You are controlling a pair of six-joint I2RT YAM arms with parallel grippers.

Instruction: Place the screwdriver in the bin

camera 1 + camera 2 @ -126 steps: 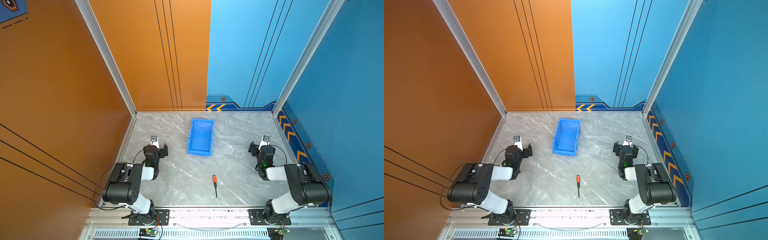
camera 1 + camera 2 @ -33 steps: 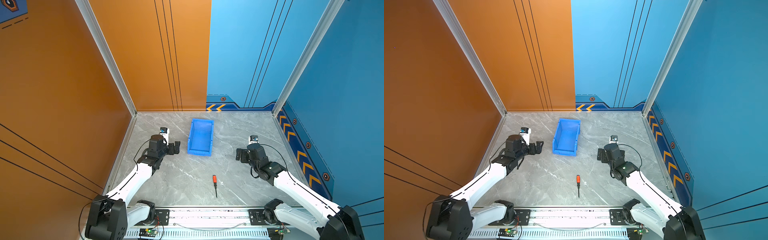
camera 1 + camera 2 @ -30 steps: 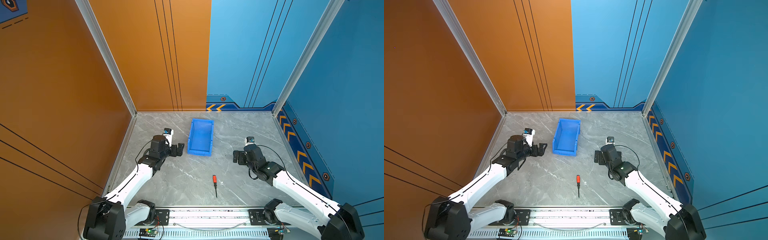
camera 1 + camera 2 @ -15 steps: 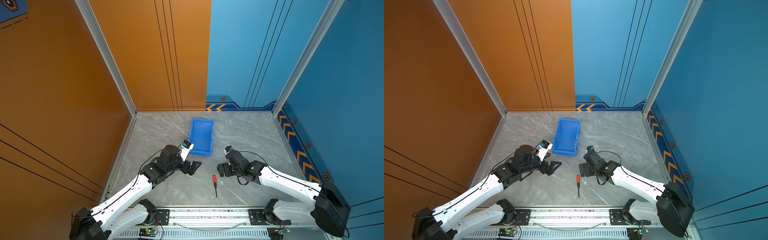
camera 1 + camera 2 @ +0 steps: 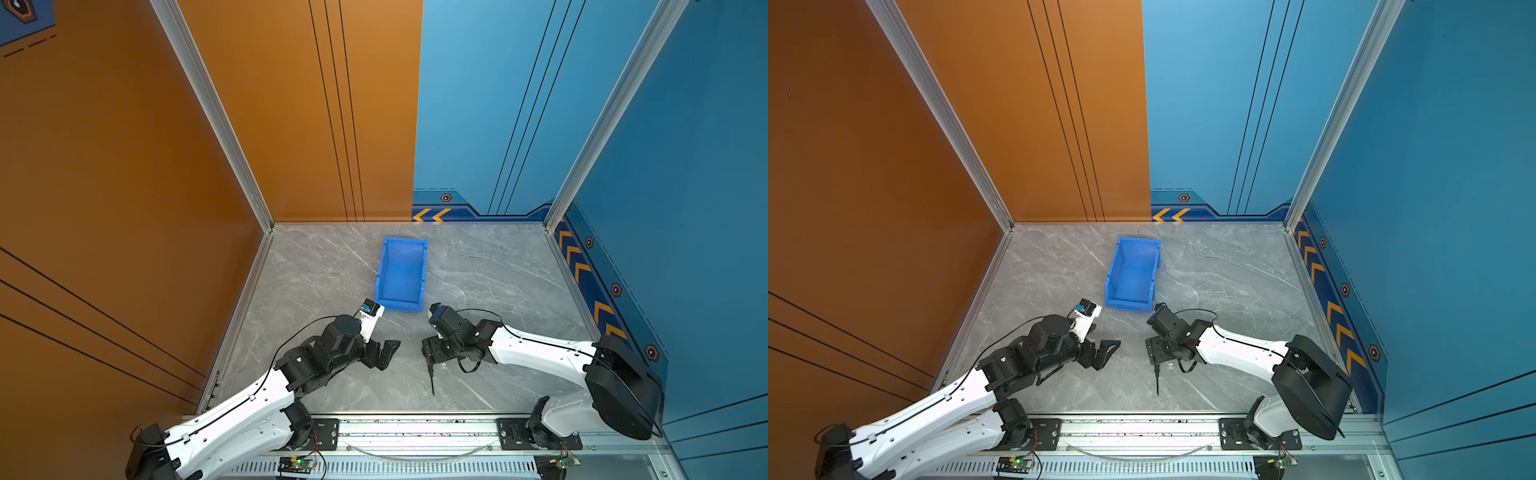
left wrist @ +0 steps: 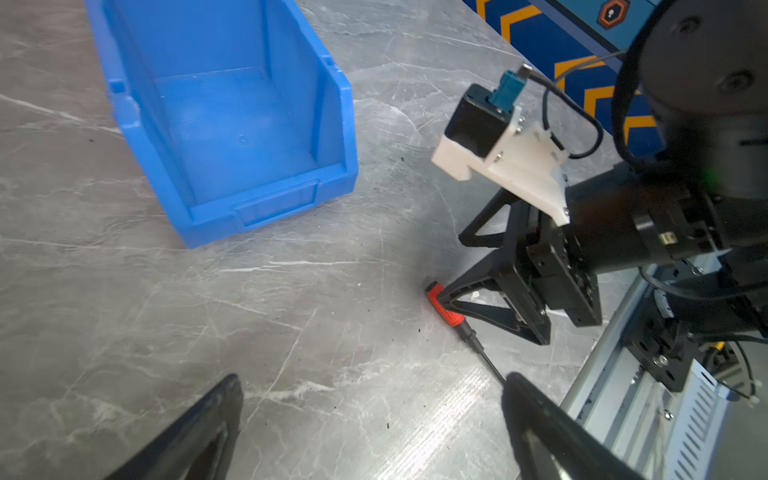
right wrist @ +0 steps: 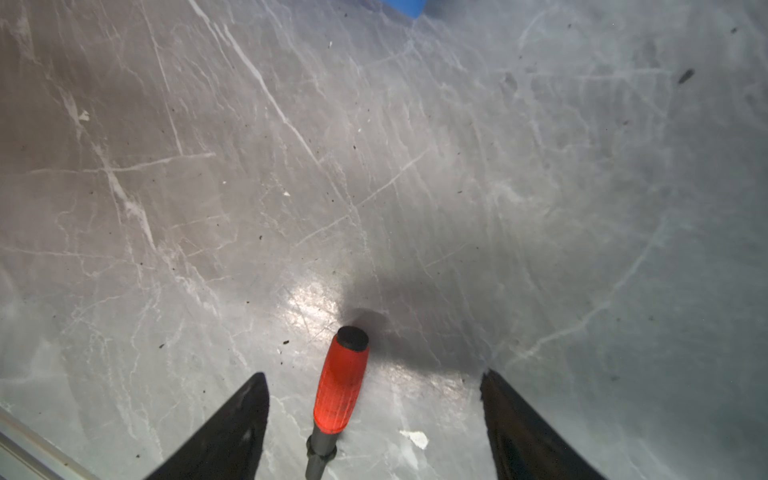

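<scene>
Grey marble-patterned tabletop (image 5: 324,266) inside orange and blue walls (image 5: 291,124). Locate the screwdriver (image 7: 340,395) flat near the middle of the tabletop's front edge, shaft toward that edge, well apart from the bin (image 5: 400,306). Note the right gripper (image 7: 372,378) low astride the red handle, jaws moderately wide with a gap on each side: judged set for a pinch across the handle, nothing held yet. Note the left gripper (image 6: 372,380) spread wide and empty just beside, probably on standby. Observe the bin's low short wall facing the front edge, likely the easiest entry. Expect the handle largely hidden under the right gripper in both top views. Treat the shaft tip as unverified: cut off in the right wrist view, covered by a left-gripper finger (image 6: 540,415) in the left wrist view.
</scene>
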